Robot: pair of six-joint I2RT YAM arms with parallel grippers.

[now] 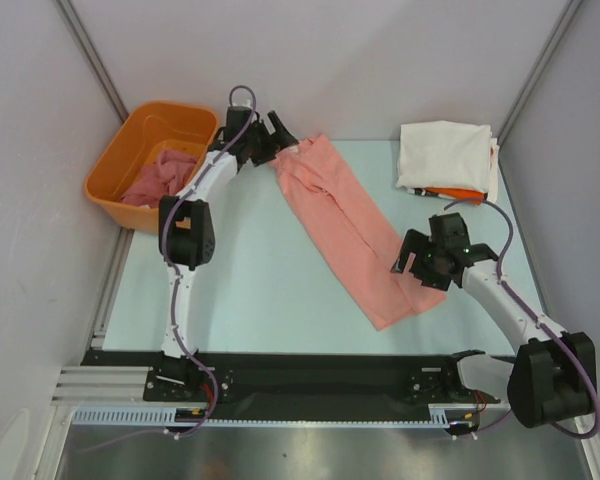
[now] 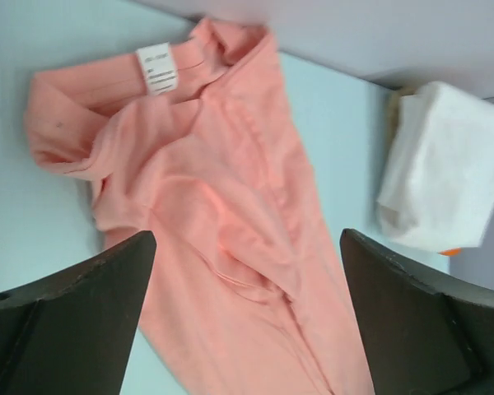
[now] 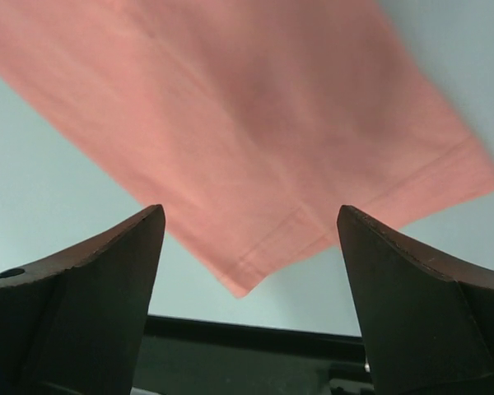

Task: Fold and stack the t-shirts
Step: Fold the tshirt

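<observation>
Left claw [image 2: 247,239] above salmon-pink t-shirt [image 2: 198,164]

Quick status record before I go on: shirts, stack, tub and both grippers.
salmon shirt: folded into a long strip, lying diagonally on the table
left gripper: open, over the collar end, holding nothing
right gripper: open, over the hem end, holding nothing
stack: white shirt folded on top of orange shirt, far right corner
tub: far left, rose shirt crumpled inside
</observation>
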